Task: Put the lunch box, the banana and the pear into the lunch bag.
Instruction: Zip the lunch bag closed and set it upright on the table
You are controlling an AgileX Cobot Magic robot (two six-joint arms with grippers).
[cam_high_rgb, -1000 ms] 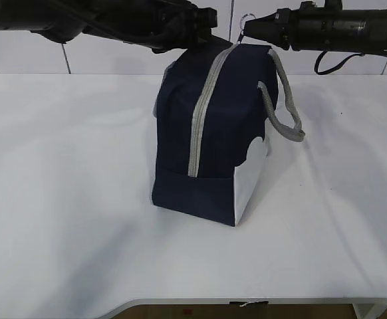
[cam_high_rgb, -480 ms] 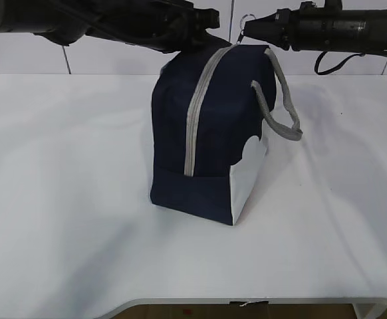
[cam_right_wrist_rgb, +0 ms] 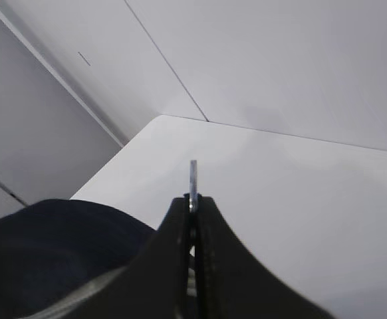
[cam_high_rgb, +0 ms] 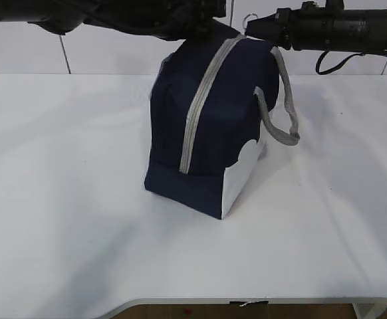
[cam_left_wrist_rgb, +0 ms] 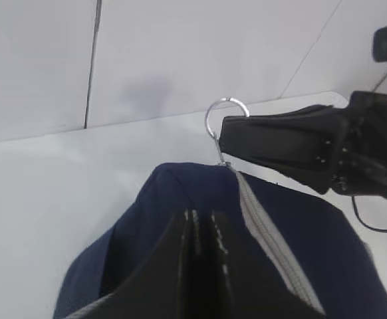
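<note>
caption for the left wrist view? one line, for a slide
Right gripper pinches the ring pull at the end of the closed grey zipper atop the navy lunch bag; left gripper clamps the bag's fabric.

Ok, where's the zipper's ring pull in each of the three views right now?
Exterior view: ring pull at top centre, above the lunch bag, at the right gripper tip.
Left wrist view: upper middle, sticking out past the right gripper.
Right wrist view: centre, edge-on, pinched in the right gripper.
Shared landmark: the grey zipper leading up to the ring.

exterior: frontal, slanted down | wrists: close, sharing ring pull (cam_left_wrist_rgb: 225, 118)
</note>
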